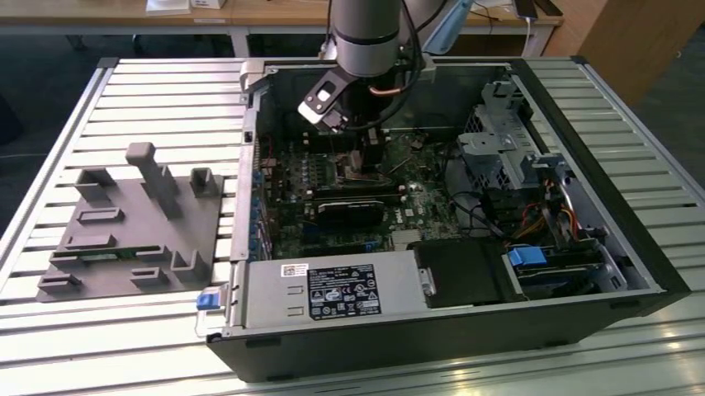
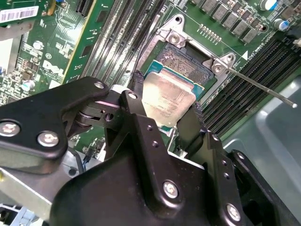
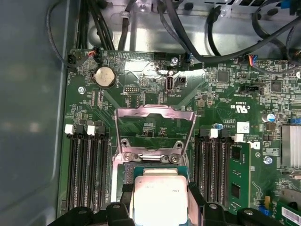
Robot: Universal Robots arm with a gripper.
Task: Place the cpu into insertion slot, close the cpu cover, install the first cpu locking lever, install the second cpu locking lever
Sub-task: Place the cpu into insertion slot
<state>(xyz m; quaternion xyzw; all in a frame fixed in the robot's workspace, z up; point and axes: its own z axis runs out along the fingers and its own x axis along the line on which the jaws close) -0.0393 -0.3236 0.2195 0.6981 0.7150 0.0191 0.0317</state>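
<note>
In the exterior view, the arm (image 1: 369,33) is lowered into the open computer case (image 1: 441,351). The gripper (image 1: 361,153) is positioned at about 11 o'clock of the case interior. The power supply (image 1: 330,293) is located at 6 o'clock from the gripper. A grey holder block (image 1: 121,223) is set on the slatted table (image 1: 111,355) at 9 o'clock from the case, apart from it.

The chip (image 2: 171,92) is clamped by two opposite edges between the black fingers (image 2: 135,92), with the jaws still nearly wide open on it. The chip is held over the socket (image 2: 181,61) and partly covers it; contact with the socket cannot be determined. In the first wrist view, the cover (image 3: 155,112) is swung open, away from the socket, which is flanked by memory slots (image 3: 87,174). A thin lever (image 2: 263,87) is angled away from one socket corner.
</note>
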